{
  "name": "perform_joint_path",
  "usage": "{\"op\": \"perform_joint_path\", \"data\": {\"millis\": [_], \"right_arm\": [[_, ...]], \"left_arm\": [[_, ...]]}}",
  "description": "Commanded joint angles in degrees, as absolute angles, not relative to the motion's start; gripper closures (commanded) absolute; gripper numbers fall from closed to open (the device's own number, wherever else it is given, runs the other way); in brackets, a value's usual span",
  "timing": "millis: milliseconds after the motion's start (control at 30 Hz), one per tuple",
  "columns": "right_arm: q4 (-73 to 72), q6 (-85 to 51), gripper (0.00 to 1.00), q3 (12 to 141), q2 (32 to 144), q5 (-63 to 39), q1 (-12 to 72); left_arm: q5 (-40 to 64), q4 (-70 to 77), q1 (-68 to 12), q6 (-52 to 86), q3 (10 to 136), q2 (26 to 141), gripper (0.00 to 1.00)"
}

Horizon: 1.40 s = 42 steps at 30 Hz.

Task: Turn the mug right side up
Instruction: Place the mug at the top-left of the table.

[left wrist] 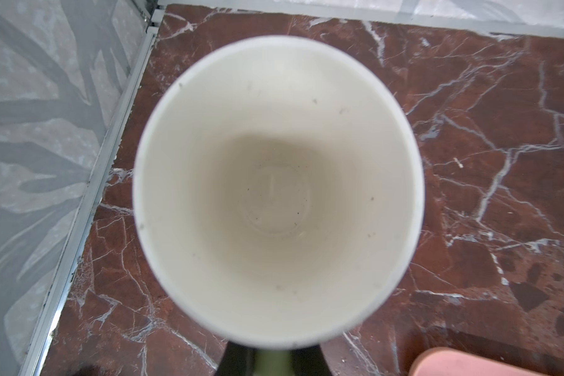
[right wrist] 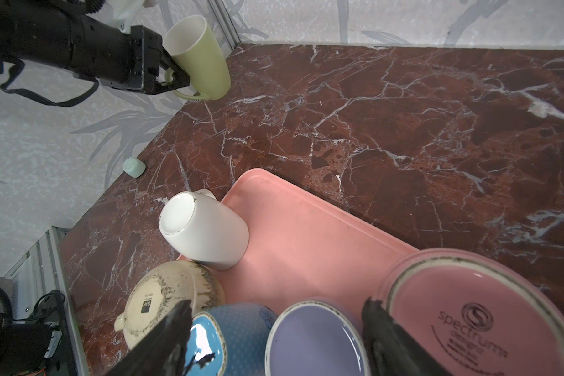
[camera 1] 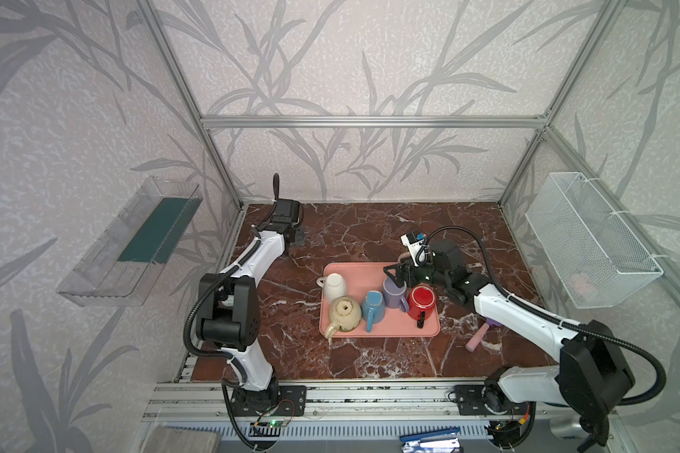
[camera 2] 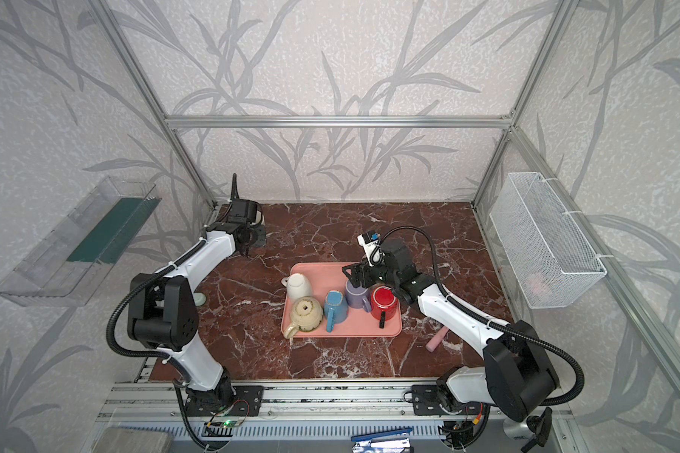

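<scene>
Left claw (right wrist: 176, 77): clamped on the handle of the green mug (right wrist: 199, 63), at the far left corner of the tabletop (camera 1: 370, 227).
Green mug: mouth up and white inside. The left wrist view looks straight down into it (left wrist: 277, 182). Whether its base rests on the tabletop cannot be told, and in both top views the arm hides it.
Right claw (right wrist: 276, 301): jaws wide, holding nothing, over the far right part of the tray (camera 1: 362, 270).
Lilac mug (right wrist: 316, 345): base up on the tray, right under the right claw. In the right wrist view the fingers stand on either side of its base, apart from it.
Tray: pink, near the middle of the tabletop, a little toward the right edge.
White mug (camera 1: 334, 286): base up in the tray's far left corner.
Beige mug (camera 1: 344, 312): base up in the tray's near left corner, just beside the white mug.
Blue mug (camera 1: 373, 308): base up between the beige and lilac mugs, handle toward the tray's near edge.
Red mug (camera 1: 421, 301): base up by the tray's right edge, black handle toward the near edge.
Mint lump (right wrist: 134, 166): small, at the tabletop's left edge.
Pink stick (camera 1: 476, 341): on the tabletop right of the tray, partly under the right arm.
</scene>
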<state>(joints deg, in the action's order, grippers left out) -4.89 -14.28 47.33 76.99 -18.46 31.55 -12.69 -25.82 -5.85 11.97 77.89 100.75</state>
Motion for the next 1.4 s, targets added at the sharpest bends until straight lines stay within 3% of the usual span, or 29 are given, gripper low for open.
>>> {"op": "perform_joint_path", "data": {"millis": [0,333,1367], "right_arm": [[-6.8,-14.1,0.19,46.5,75.9,-18.7,31.9],[-7.3,-14.2,0.19,46.3,77.7,-19.4,31.8],[-6.2,-13.1,0.19,47.8,80.8,-19.2,31.9]], "left_arm": [[-14.9,-20.4,-5.5,11.3,80.4,101.0,1.0],[-18.1,-16.4,-3.7,11.0,80.5,105.5,1.0],[-9.4,-13.7,-0.3,16.1,81.7,111.6,1.0]]}}
